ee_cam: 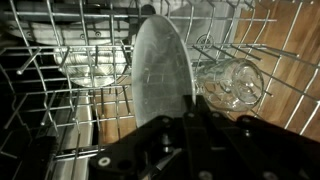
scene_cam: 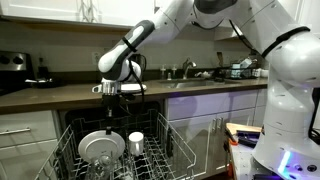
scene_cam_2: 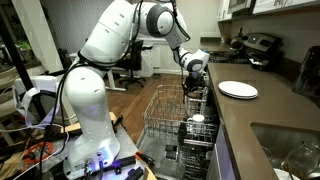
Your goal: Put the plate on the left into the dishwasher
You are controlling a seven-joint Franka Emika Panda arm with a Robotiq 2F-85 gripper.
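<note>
The end effector (ee_cam: pixel 187 128) is pinching the rim of the round white plate (ee_cam: pixel 160 70). The plate hangs straight down from it, standing on its edge, over the grey wire rack (ee_cam: pixel 60 95) of the dark dishwasher (scene_cam: pixel 170 150). A clear glass (ee_cam: pixel 236 85) sits just beside the plate. The next move looks like straight down, between the wires.

Pincer (scene_cam: pixel 112 106) over pulled-out dishwasher rack (scene_cam: pixel 168 148); plate (scene_cam: pixel 97 148) upright inside, white cup (scene_cam: pixel 136 143) just beside.
</note>
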